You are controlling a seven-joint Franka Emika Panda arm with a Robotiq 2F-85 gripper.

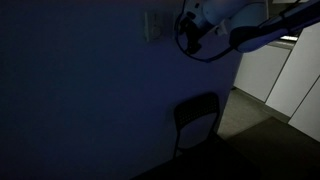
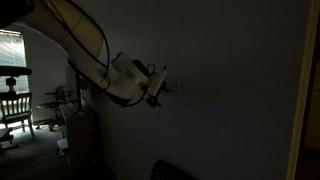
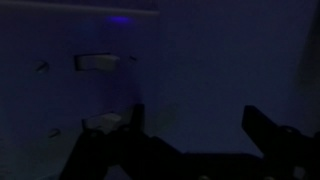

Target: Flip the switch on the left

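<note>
Wrist view is very dark, yet we can make out the gripper (image 3: pixel 195 135) rising from the bottom edge with its two fingers (image 3: pixel 130 128) spread well apart, only bare wall (image 3: pixel 220 70) between them and nothing in its grasp. On the wall up and to the left of the fingers sits a pale bar (image 3: pixel 97 62), and a second pale patch (image 3: pixel 105 122) lies just beside the left-hand finger; we cannot tell which, if either, is a switch rocker. A small blue glow (image 3: pixel 120 18) shows near the top edge.

In an exterior view we see the switch plate (image 1: pixel 152 27) mounted high on the dim wall, with the gripper (image 1: pixel 188 35) just beside it on the right, close to the wall, at the end of the white arm (image 1: pixel 250 30) that reaches in from the upper right. A dark cable loops under the wrist. Below stands a dark chair (image 1: pixel 197 118) against the wall, and pale cabinets (image 1: pixel 272 72) fill the right side.

In an exterior view from the side, the arm (image 2: pixel 90 55) curves down from the upper left and the gripper (image 2: pixel 161 85) points straight at the switch plate (image 2: pixel 173 86); we cannot tell whether the fingertips touch it. A lit window (image 2: pixel 10 50) and a wooden chair (image 2: pixel 12 108) sit far to the left
</note>
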